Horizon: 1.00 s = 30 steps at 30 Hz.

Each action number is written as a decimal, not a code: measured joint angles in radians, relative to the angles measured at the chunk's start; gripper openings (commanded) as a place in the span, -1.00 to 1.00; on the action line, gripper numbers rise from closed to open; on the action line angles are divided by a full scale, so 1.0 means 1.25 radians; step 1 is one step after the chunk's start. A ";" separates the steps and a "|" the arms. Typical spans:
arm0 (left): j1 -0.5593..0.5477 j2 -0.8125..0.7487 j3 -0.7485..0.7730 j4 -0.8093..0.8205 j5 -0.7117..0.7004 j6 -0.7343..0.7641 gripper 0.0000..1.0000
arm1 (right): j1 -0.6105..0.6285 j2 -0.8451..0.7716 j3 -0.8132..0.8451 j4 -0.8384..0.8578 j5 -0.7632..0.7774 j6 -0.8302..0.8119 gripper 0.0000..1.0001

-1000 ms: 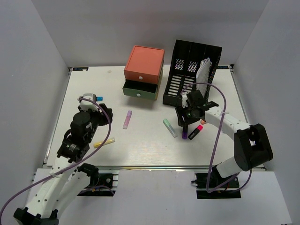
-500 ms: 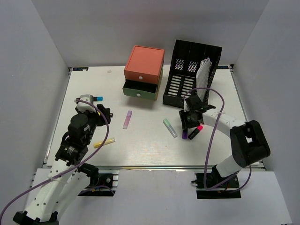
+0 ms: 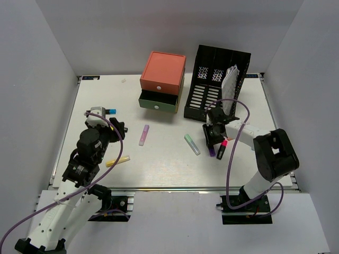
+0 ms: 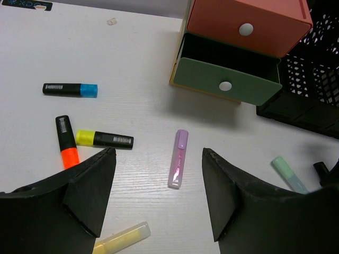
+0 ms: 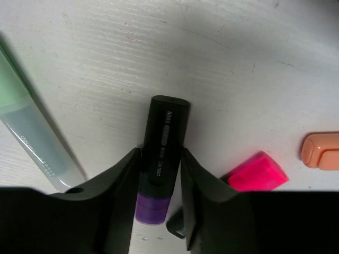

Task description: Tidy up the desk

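The white desk [image 3: 159,169] holds scattered highlighters. My right gripper [image 3: 212,140] is down at the desk, shut on a black highlighter with a purple cap [image 5: 161,159], also seen in the top view [image 3: 212,152]. A pink-capped highlighter [image 5: 258,172] lies just right of the fingers, and a mint one [image 5: 32,132] lies to the left. My left gripper [image 4: 158,153] is open and empty, hovering above a lilac highlighter [image 4: 178,159] and a pale yellow one [image 4: 124,238].
The orange, green and yellow drawer box [image 3: 161,79] stands at the back with its green drawer [image 4: 228,84] pulled open. The black file rack [image 3: 217,79] is right of it. Blue-capped [image 4: 70,89], orange [image 4: 66,142] and yellow [image 4: 104,138] markers lie at the left.
My right gripper came down and toward me and closed on the purple-capped highlighter. The pink highlighter turned slightly. My left arm barely moved.
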 measured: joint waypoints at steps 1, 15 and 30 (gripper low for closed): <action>0.000 0.000 0.000 0.000 0.000 0.000 0.50 | -0.001 0.000 0.000 0.001 -0.001 -0.001 -0.50; 0.000 0.001 0.000 0.000 -0.001 0.000 0.49 | 0.001 -0.006 0.295 -0.149 -0.211 -0.322 -1.00; 0.000 0.024 -0.003 0.000 -0.019 0.000 0.48 | 0.129 0.075 0.637 -0.059 -0.489 -0.679 -1.00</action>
